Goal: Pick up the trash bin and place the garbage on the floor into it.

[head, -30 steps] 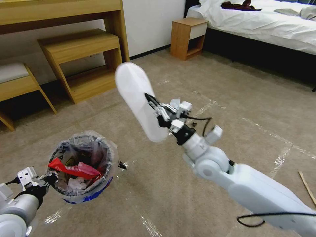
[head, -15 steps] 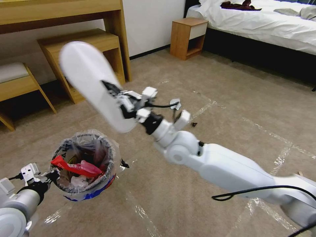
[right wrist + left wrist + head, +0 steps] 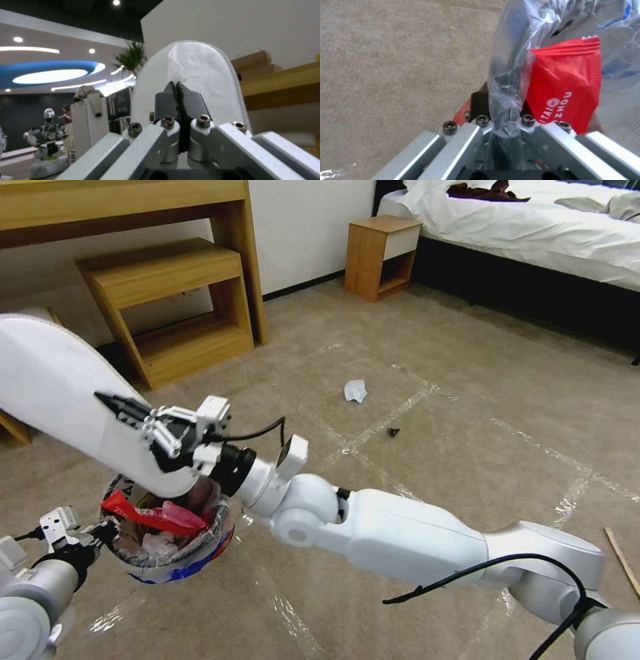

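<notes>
Beige carpet (image 3: 467,380) is spread before a bed (image 3: 533,233) and wooden shelves (image 3: 173,307); a white slipper (image 3: 60,393) is held tilted, its lower end at the bin (image 3: 200,553) mouth, clamped by the closed right gripper (image 3: 110,403); the bin, with a red wrapper (image 3: 150,517) inside, is held off the floor at its bag-lined rim by the closed left gripper (image 3: 100,533); a tissue wad (image 3: 355,391) and a stick (image 3: 623,560) lie well apart on the carpet.
</notes>
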